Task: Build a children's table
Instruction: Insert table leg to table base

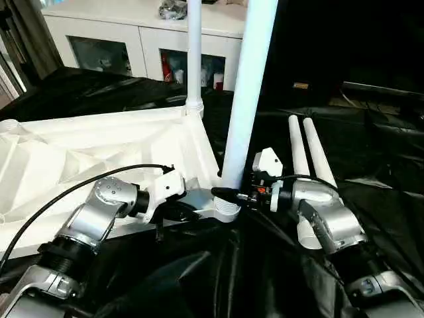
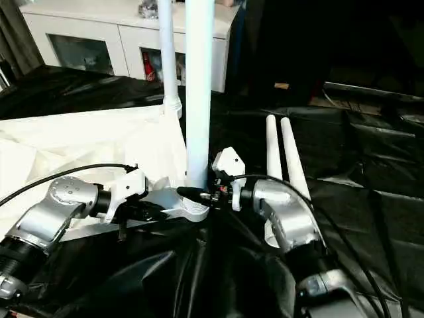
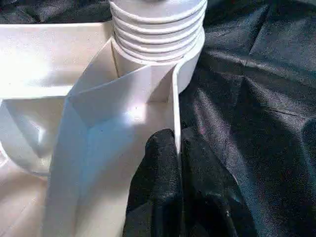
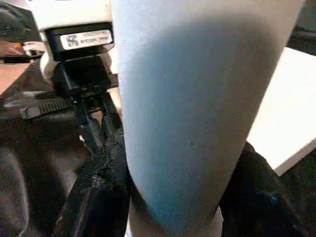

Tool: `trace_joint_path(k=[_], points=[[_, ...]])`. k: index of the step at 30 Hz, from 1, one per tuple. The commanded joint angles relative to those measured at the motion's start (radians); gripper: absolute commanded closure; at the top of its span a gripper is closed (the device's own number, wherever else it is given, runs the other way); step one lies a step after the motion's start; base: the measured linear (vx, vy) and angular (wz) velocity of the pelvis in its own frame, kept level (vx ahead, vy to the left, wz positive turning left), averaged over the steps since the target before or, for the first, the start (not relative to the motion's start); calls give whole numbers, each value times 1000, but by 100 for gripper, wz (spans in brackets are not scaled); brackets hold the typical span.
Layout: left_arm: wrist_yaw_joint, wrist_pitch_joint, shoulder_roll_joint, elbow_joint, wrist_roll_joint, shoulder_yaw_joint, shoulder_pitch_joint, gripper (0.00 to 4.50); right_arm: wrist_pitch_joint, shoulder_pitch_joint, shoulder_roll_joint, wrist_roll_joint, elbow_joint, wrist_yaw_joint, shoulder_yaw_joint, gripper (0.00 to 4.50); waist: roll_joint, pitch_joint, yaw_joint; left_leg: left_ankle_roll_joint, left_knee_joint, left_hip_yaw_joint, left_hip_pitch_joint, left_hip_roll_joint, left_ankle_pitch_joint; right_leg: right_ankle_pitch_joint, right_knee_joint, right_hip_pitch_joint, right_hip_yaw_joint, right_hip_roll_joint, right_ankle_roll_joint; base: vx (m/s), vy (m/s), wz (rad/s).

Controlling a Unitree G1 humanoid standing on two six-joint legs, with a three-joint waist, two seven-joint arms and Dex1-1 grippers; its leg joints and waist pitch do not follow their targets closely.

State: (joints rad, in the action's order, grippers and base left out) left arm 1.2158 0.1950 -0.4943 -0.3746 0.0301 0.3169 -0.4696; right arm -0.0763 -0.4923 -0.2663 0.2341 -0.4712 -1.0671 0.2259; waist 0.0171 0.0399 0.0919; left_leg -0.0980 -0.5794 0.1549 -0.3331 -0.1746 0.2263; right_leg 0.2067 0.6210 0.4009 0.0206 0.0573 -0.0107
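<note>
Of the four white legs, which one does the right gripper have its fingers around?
The near upright leg, standing in the tabletop's front corner socket; the right gripper clasps its base. Another leg stands at the far corner, and two lie loose on the black cloth.

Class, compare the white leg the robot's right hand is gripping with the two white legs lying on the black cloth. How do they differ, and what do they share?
The gripped leg stands upright in the tabletop's near corner socket; the two loose legs lie flat on the black cloth.
The right hand clasps the gripped leg near its base; nothing touches the loose legs.
The gripped leg joins the tabletop; the loose legs lie apart from it, side by side.
Shared: all are long white tapered tubes.
</note>
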Motion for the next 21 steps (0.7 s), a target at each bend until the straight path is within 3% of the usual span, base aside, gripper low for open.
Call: trace_joint_path(k=[1, 6, 11, 13, 14, 15, 17, 20, 21], points=[[58, 1, -1, 51, 33, 15, -1, 450, -35, 37, -28, -64, -143, -3, 38, 261, -10, -31, 4, 51, 79, -8, -13, -46, 169, 155, -79, -47, -40, 78, -244, 0, 0, 0], [48, 23, 11, 71, 46, 4, -2, 450, -8, 26, -19, -68, -182, -7, 33, 261, -13, -28, 4, 46, 83, -9, -12, -48, 186, 191, -83, -45, -42, 78, -237, 0, 0, 0], [-31, 50, 46, 72, 28, -8, -23, 450, 5, 11, 11, -112, -243, 174, 0, 261, -12, -22, 2, 37, 89, -11, -11, -49, 223, 263, -91, -43, -42, 81, -223, 0, 0, 0], [-126, 100, 69, 67, -22, -7, -51, 450, -15, 9, 41, -130, -249, 316, -29, 261, -9, -18, 0, 16, 94, -13, -7, -49, 244, 359, -100, -38, -44, 82, -189, 0, 0, 0], [-155, 126, 80, 73, -30, -10, -59, 450, -29, 11, 56, -128, -242, 359, -43, 261, -9, -18, 0, 16, 94, -13, -7, -49, 244, 359, -100, -38, -44, 82, -189, 0, 0, 0], [-227, 220, 124, 101, -29, -31, -85, 450, -101, 14, 105, -88, -211, 447, -90, 261, -8, -16, 0, 4, 96, -13, -4, -48, 258, 409, -105, -33, -46, 81, -168, 0, 0, 0], [-259, 260, 146, 113, -30, -40, -97, 450, -132, 15, 128, -71, -196, 479, -107, 261, -7, -16, 1, 0, 99, -17, -7, -48, 265, 447, -108, -35, -46, 83, -150, 0, 0, 0], [-382, 356, 227, 98, -63, -54, -151, 450, -153, 11, 199, -77, -182, 589, -116, 261, -11, -20, 4, 1, 97, -17, -6, -48, 248, 410, -107, -31, -45, 82, -151, 0, 0, 0], [-478, 399, 297, 55, -76, -66, -185, 450, -159, -5, 250, -86, -210, 661, -112, 261, -12, -22, 4, -6, 95, -15, -6, -47, 236, 371, -104, -32, -44, 80, -161, 0, 0, 0]])
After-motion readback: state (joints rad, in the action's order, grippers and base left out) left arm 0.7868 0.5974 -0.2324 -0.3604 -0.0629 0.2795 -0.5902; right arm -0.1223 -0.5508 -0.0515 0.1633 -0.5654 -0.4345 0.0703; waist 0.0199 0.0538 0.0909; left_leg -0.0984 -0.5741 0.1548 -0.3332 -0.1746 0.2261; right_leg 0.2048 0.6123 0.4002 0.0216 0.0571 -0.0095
